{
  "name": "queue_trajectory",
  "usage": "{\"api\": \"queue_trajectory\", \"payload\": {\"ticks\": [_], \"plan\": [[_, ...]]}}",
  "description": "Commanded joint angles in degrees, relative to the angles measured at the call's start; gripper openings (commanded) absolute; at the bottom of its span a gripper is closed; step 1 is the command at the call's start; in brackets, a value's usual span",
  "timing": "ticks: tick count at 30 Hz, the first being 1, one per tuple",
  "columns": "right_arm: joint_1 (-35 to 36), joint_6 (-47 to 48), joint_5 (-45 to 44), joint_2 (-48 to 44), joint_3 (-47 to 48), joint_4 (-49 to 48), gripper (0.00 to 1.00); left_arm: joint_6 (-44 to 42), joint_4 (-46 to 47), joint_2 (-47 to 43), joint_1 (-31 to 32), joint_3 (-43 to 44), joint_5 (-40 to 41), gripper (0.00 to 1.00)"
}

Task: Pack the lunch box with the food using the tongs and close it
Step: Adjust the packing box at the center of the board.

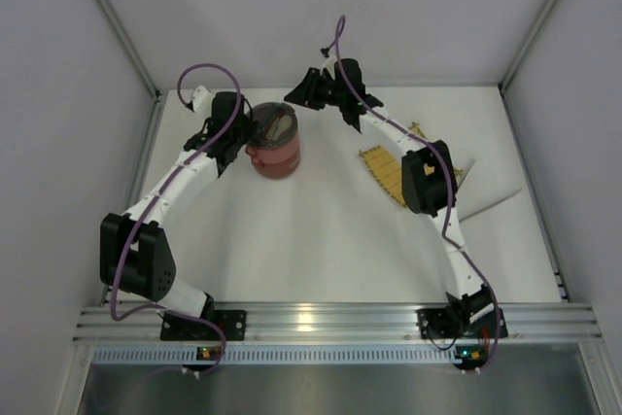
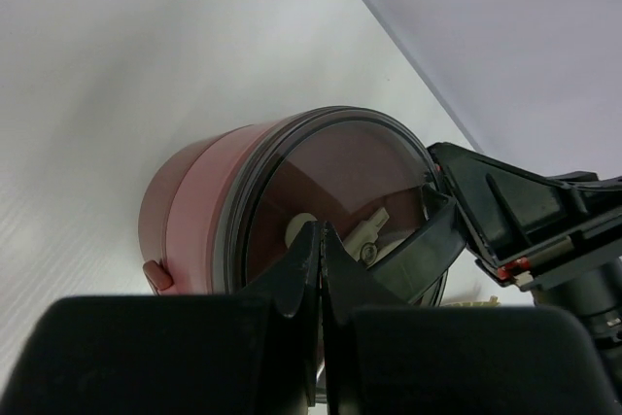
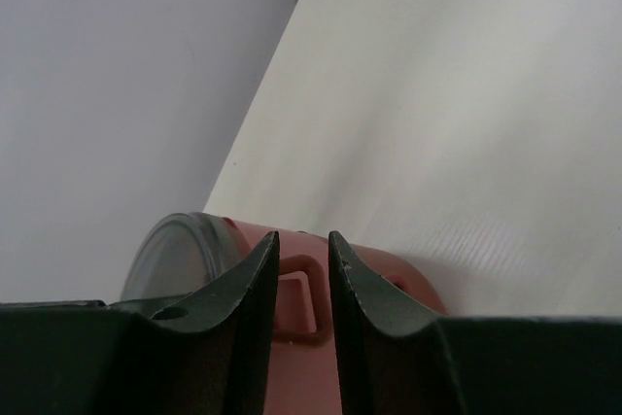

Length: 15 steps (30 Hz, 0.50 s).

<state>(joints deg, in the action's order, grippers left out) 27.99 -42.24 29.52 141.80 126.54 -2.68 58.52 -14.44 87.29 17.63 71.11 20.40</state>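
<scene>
The lunch box (image 1: 276, 156) stands stacked at the back of the table, a dark-red cylinder under a dark see-through lid (image 2: 335, 191). Something pale cream shows through that lid; no food can be made out. My left gripper (image 2: 323, 232) is shut and empty, its tips close to the lid on the box's left side (image 1: 245, 135). My right gripper (image 3: 303, 238) is open by a narrow gap at the box's upper right (image 1: 294, 96), with the red side latch (image 3: 299, 306) seen between its fingers. The tongs are out of view.
A yellow woven mat (image 1: 382, 168) lies right of the box, partly under my right arm. A white sheet (image 1: 498, 203) lies beyond it. Grey walls close in the table at the back and both sides.
</scene>
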Motion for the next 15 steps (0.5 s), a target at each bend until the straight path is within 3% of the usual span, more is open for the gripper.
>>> {"api": "queue_trajectory", "payload": {"ticks": [1,15], "plan": [[0.05,-1.62,2.30,1.20,2.83,-6.29,0.27,-0.60,0.99,0.43,0.30,-0.53,-0.63,0.00],[0.93,-2.41,10.02,-0.64,-4.90,-9.45,0.22,0.28,-1.21,2.01,0.39,-0.27,-0.10,0.00]]}}
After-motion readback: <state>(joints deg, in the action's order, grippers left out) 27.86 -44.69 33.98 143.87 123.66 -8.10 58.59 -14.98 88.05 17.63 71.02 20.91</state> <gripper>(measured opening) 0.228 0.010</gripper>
